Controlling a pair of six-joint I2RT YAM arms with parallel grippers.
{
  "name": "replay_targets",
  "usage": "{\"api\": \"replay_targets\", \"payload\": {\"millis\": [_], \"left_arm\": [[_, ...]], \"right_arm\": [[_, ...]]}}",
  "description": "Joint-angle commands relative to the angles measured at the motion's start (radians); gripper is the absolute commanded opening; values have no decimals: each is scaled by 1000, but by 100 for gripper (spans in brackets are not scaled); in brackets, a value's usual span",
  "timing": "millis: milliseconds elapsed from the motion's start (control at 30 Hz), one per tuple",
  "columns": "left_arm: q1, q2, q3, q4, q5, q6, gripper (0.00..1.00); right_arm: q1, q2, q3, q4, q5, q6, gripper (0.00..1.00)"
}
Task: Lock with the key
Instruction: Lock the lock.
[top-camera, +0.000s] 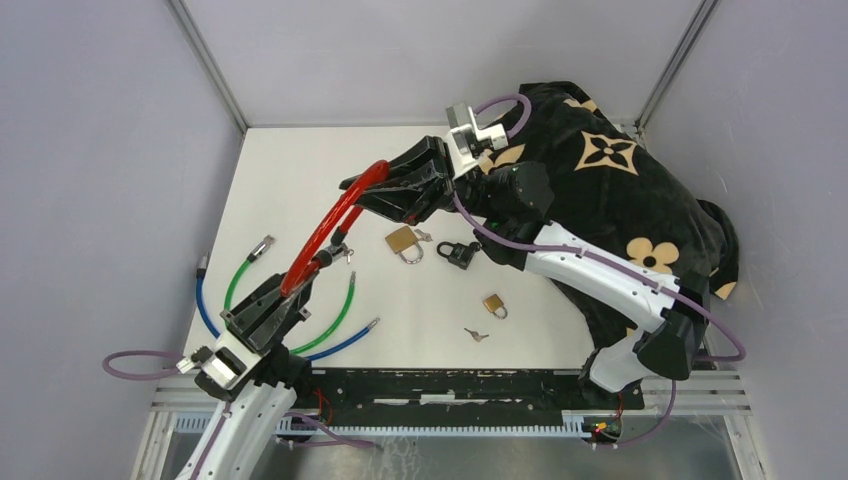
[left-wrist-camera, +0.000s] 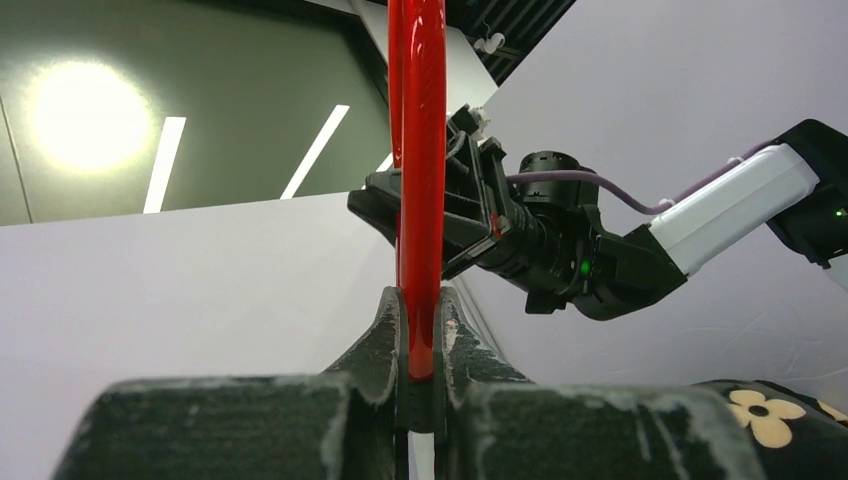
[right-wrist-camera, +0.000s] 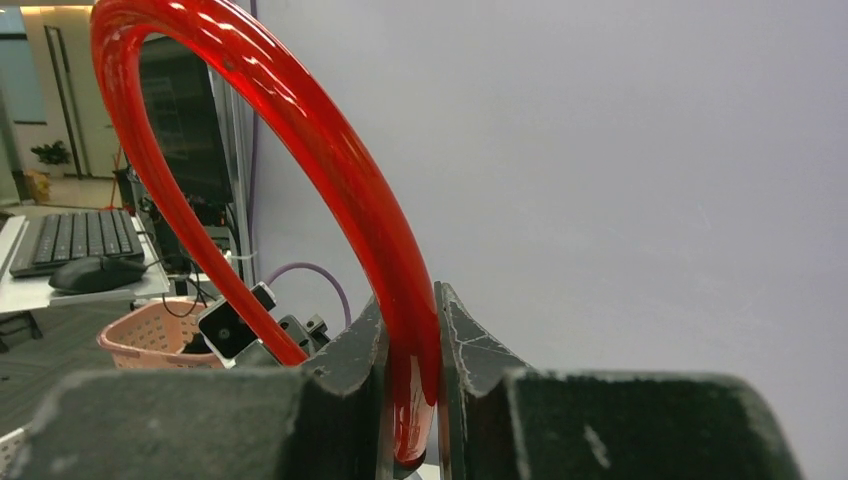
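White counter (top-camera: 300, 160) inside a grey-walled booth. Red cable lock (top-camera: 322, 228) was off the counter, arched in the air between the two arms. Left tool (top-camera: 290, 290) was clenched on its near-left end; the wrist cam showed the cable pinched tight between the fingers. Right tool (top-camera: 362, 192) was clenched on the far end, same story, cable squeezed hard. On the counter below: brass padlock (top-camera: 403, 241) with a key (top-camera: 424, 236) at its right side, black padlock (top-camera: 458, 251) just right of that, small brass padlock (top-camera: 494, 304) nearer, loose key (top-camera: 476, 335) near it. Green cable (top-camera: 338, 312) and blue cable (top-camera: 205, 305) lay near-left around the left arm. Black flower-print cloth (top-camera: 620, 190) was heaped far right behind the right arm. Couldn't tell if a key sat in the red lock
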Motion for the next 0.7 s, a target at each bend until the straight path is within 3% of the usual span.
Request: {"api": "replay_targets", "payload": {"millis": [0, 300, 667], "left_arm": [[4, 15, 17, 77, 1, 71, 2], [4, 4, 15, 59, -13, 84, 2], [5, 9, 0, 73, -35, 117, 2]], "right_arm": [[5, 51, 29, 89, 40, 148, 0], [1, 41, 17, 190, 100, 229, 0], [2, -1, -108, 320, 264, 418, 0]]}}
